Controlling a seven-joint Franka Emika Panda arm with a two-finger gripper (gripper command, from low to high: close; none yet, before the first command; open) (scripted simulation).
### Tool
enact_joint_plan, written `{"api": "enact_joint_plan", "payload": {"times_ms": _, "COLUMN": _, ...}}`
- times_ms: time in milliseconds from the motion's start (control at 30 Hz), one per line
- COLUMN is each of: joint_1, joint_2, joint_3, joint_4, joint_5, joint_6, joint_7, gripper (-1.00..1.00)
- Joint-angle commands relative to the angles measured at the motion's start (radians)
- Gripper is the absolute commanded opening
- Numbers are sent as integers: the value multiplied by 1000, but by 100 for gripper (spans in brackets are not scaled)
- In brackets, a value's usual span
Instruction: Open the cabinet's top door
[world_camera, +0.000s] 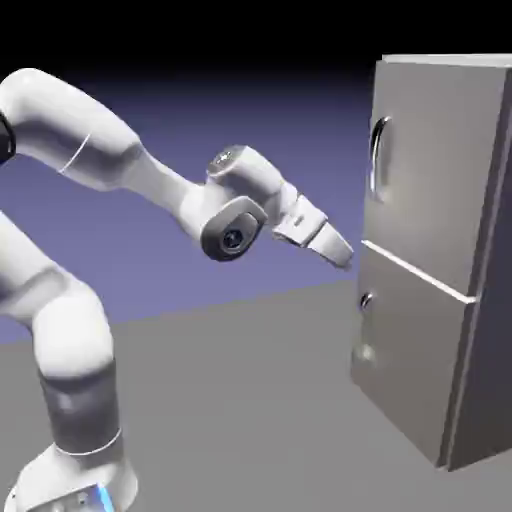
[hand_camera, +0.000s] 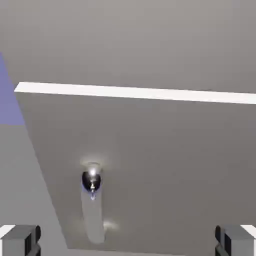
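Note:
The grey cabinet (world_camera: 488, 300) stands at the exterior view's right. Its top door (world_camera: 435, 160) is shut flat, and a long curved silver handle (world_camera: 378, 158) runs along its left edge. My gripper (world_camera: 342, 254) hangs open just left of the cabinet's front, level with the seam between the two doors, below that handle and touching nothing. The hand view faces the cabinet front: the top door (hand_camera: 128, 45) fills the upper part, above a pale seam line. Both fingertips (hand_camera: 20, 240) sit wide apart at the bottom corners, and between them nothing is held. The long handle is out of the hand view.
Under the seam is the shorter lower door (world_camera: 410, 350) with a small handle (world_camera: 366, 300), which shows in the hand view as a shiny knob and stub (hand_camera: 92, 200). The grey table (world_camera: 250, 400) stretches from the arm to the cabinet.

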Motion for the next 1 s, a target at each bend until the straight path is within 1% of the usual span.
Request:
{"api": "enact_joint_plan", "payload": {"times_ms": 0, "joint_1": 34, "joint_2": 33, "joint_3": -36, "joint_4": 7, "joint_5": 43, "joint_6": -7, "joint_7": -24, "gripper": 0}}
{"api": "enact_joint_plan", "payload": {"times_ms": 967, "joint_1": 1020, "joint_2": 988, "joint_3": -1087, "joint_4": 202, "joint_5": 1299, "joint_6": -223, "joint_7": -720, "gripper": 0}}
